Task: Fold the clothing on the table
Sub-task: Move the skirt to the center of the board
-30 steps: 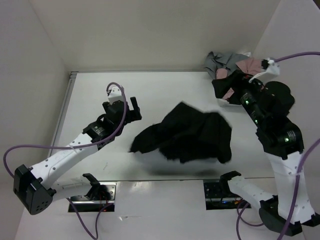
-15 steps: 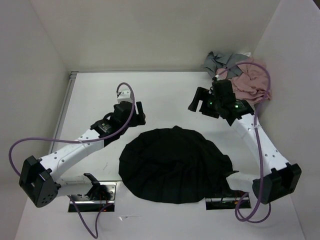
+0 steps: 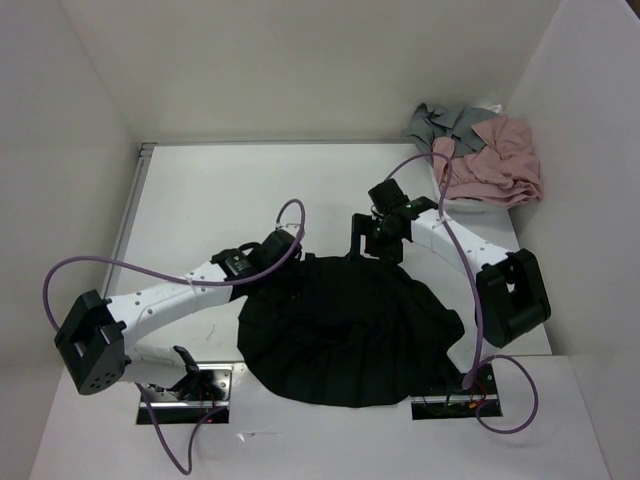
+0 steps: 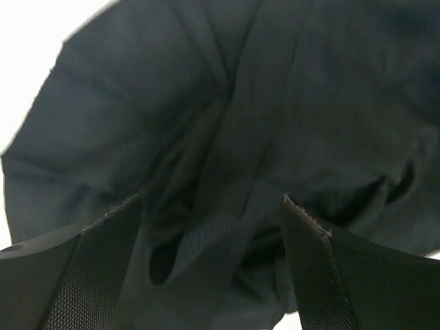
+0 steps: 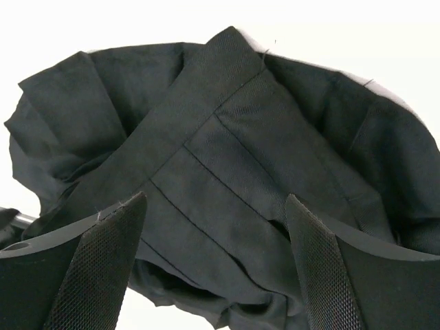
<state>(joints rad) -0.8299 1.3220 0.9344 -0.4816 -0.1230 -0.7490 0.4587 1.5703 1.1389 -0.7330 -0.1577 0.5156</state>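
The black clothing (image 3: 350, 335) lies spread in a rough round shape on the near half of the white table (image 3: 250, 185). My left gripper (image 3: 290, 258) hovers at its far left edge, open, and folds of the clothing (image 4: 227, 130) fill the space under the fingers (image 4: 103, 265). My right gripper (image 3: 372, 243) is at the far edge, near the middle. It is open too, above the pleated clothing (image 5: 227, 165) and its band, with its fingers (image 5: 323, 261) on either side. Neither gripper holds any cloth.
A pink garment (image 3: 490, 170) and a grey garment (image 3: 450, 122) are piled in the far right corner. The table's metal rim (image 3: 130, 215) runs along the left side. White walls enclose the back and both sides.
The black clothing went from a bunched heap to lying spread flat. Both arms reached in to its far edge; the right arm swung over from the corner pile.
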